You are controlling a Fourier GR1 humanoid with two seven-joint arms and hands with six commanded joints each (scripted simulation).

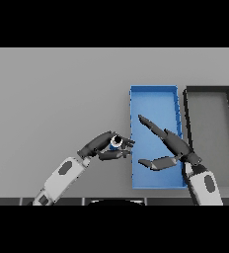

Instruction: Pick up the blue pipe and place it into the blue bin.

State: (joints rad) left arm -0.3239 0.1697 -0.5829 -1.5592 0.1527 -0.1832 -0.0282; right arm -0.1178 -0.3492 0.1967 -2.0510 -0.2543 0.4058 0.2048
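Observation:
The blue pipe (116, 143) is a short tube with its ring-shaped end facing up. My left hand (102, 145) is curled round it and holds it just left of the blue bin (153, 91). My right hand (171, 144) is open over the blue bin, fingers stretched toward the far left, thumb pointing toward the pipe. It does not touch the pipe.
A dark grey bin (209, 90) stands right of the blue bin, a narrow gap between them. The grey table (52, 94) stretches wide to the left and back.

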